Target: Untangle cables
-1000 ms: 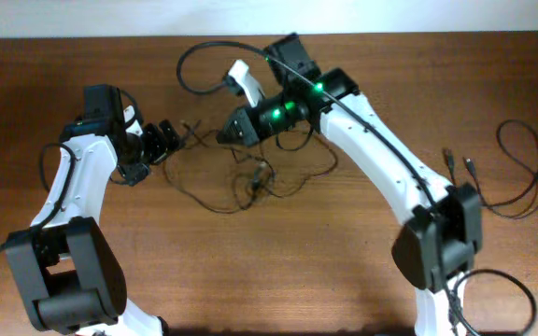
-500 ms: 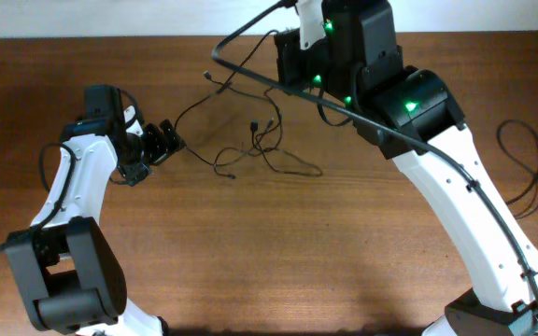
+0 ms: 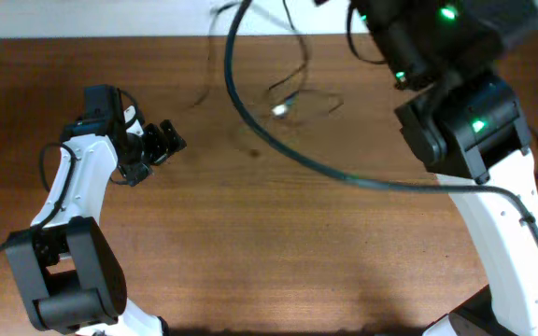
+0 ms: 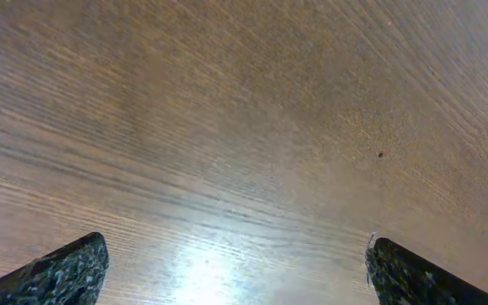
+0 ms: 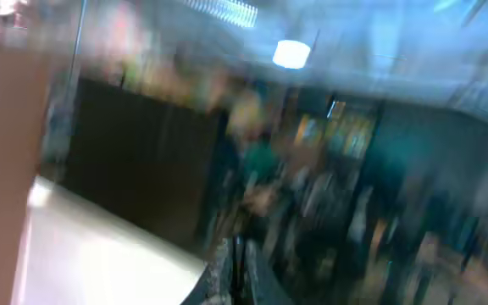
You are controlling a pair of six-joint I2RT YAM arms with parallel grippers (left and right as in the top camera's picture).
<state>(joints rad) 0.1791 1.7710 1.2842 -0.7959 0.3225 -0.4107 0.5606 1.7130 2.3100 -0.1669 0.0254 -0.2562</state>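
Observation:
The cables [image 3: 292, 93], thin black cords, hang blurred in the air over the table's far middle, lifted off the wood. The right arm [image 3: 465, 121] is raised high toward the overhead camera, and its gripper is beyond that view's top edge. In the blurred right wrist view my right gripper [image 5: 235, 267] has its fingers close together with a thin dark strand between them. My left gripper [image 3: 169, 138] is open and empty, low over bare wood at the left; the left wrist view [image 4: 235, 271] shows only wood between its fingertips.
The arm's own thick black cable [image 3: 278, 149] sweeps in a loop from the top middle down to the right arm. The wooden table [image 3: 250, 243] shows below it. The right wrist view faces the room, not the table.
The right arm has risen sharply toward the camera and to the right, pulling the cable bundle off the table and away from the left gripper. The left arm has not moved.

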